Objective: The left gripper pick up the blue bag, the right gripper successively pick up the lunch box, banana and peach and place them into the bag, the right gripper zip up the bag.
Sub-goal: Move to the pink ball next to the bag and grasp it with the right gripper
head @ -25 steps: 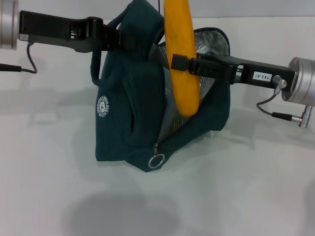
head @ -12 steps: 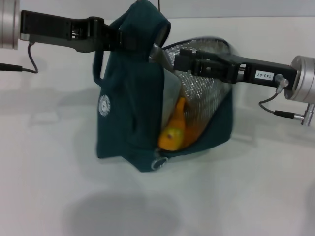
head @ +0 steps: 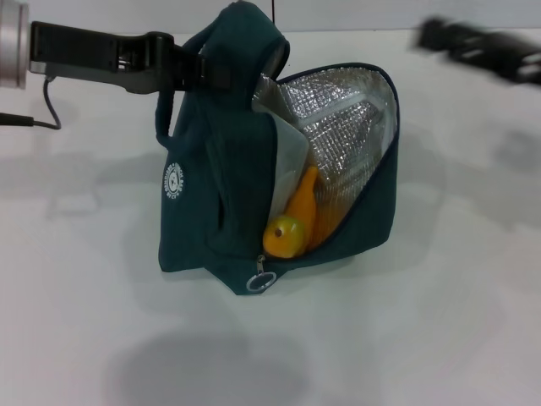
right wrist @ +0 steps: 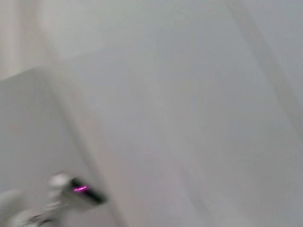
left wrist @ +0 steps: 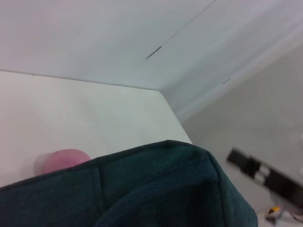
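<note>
My left gripper is shut on a handle of the blue bag and holds it up, with its base on the white table. The bag's mouth gapes open to the right, showing the silver foil lining. The banana stands slanted inside, one end at the lower lip by the ring zip pull. My right gripper is a blur at the far right, clear of the bag, and also shows as a dark streak. The peach lies on the table beyond the bag's fabric. The lunch box is hidden.
The white table spreads around the bag and ends at a pale wall at the back. The left arm's cable hangs at the far left. The right wrist view shows only blurred white surfaces and a silver part with a pink light.
The banana left the right gripper and dropped into the bag, settling against the lower lip. The right gripper pulled out of the bag's mouth and swept away to the far right.
</note>
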Motion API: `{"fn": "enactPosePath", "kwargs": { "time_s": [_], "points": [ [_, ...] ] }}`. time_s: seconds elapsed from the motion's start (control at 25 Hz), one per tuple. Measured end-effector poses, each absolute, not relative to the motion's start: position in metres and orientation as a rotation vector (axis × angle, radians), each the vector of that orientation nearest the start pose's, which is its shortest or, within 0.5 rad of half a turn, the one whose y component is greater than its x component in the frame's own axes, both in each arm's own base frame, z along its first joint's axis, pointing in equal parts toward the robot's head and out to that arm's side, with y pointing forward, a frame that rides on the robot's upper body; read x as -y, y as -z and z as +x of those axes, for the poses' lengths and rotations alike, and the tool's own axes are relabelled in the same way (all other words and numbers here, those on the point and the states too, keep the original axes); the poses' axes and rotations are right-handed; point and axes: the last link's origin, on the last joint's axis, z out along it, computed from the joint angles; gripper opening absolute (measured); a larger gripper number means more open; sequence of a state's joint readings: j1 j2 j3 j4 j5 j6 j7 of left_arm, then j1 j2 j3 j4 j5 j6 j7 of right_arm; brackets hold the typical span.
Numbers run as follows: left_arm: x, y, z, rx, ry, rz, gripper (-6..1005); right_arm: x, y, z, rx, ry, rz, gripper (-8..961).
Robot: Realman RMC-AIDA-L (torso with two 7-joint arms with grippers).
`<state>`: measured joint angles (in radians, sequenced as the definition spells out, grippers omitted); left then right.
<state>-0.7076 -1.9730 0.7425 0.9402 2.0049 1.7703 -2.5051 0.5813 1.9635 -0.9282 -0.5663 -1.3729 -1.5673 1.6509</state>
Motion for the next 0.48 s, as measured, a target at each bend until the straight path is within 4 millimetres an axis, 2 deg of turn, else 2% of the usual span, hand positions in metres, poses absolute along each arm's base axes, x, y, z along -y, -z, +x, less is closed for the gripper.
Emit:
{"fn": "enactPosePath", "kwargs": {
  "time_s": [0.08,0.2,0.28,0.48],
  "points": [
    [-0.374,-0.076,-0.176,1.582,0.665,-2.659,36,-0.371,-0.072,0.225,-0.866,-1.244,-2.425,872],
    [-0.373,-0.074,-0.176,1.587,0.656,-2.664,36,-0.378,-0.083,0.247,-0.910,-1.103,-2.356,869],
    [-0.372,-0.072,-0.178,1.602,0.645,-2.665,36,-0.387,-0.081,0.258,-0.930,-0.963,-2.338,866],
    [-0.371,-0.068,-0.184,1.640,0.616,-2.657,36,-0.408,-0.063,0.253,-0.899,-0.780,-2.342,861]
  ]
}}
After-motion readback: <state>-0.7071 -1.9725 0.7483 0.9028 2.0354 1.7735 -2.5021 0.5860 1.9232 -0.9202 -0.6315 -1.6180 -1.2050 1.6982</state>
